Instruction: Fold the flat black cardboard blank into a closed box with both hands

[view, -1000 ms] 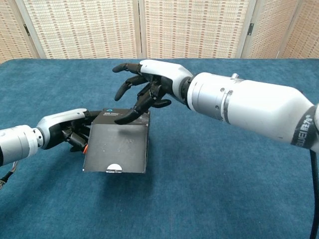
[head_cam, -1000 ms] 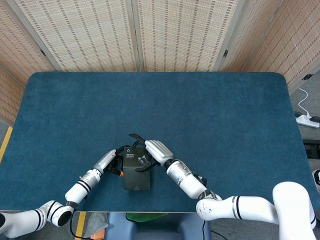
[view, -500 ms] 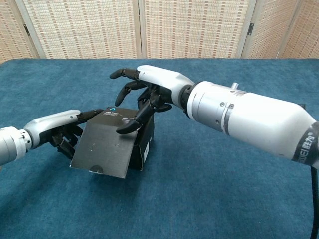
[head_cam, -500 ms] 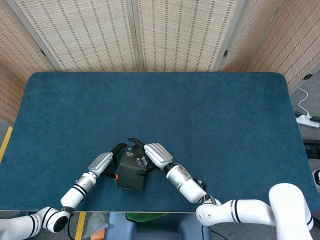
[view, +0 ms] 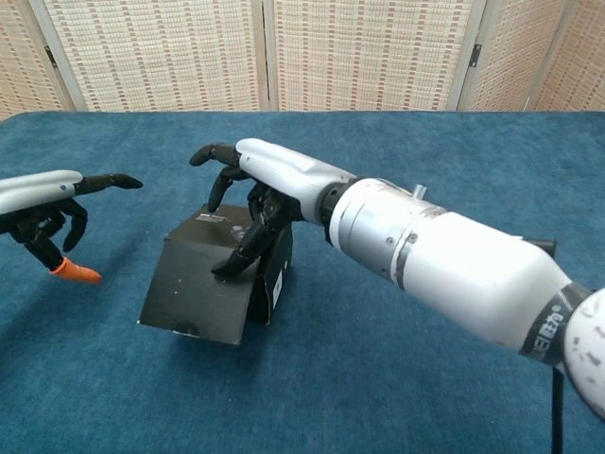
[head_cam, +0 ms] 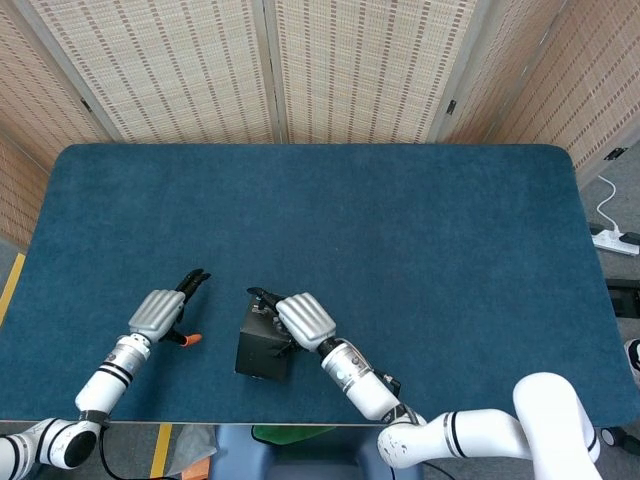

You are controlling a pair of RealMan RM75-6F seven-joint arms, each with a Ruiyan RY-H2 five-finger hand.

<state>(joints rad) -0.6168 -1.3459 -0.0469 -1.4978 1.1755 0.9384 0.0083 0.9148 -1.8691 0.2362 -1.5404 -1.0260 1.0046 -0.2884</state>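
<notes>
The black cardboard box [head_cam: 260, 348] stands near the table's front edge, folded up into a box shape. In the chest view the box [view: 194, 295] has its front flap sloping outward, with the bottom edge toward me. My right hand [head_cam: 303, 320] lies over its top right side. In the chest view my right hand [view: 257, 182] has dark fingertips [view: 230, 266] resting on the sloping flap, and it grips nothing. My left hand [head_cam: 160, 314] is off to the left, clear of the box and holding nothing. My left hand [view: 43, 206] shows there with fingers loosely apart.
The blue felt table [head_cam: 400, 230] stretches far and right of the box. A woven screen [head_cam: 270, 70] stands behind it. The table's front edge [head_cam: 200, 422] runs just below the box. A white power strip [head_cam: 615, 240] lies on the floor at right.
My left hand has let go of the box and pulled away to the left. My right hand has slid lower over the box, its fingers staying on the flap.
</notes>
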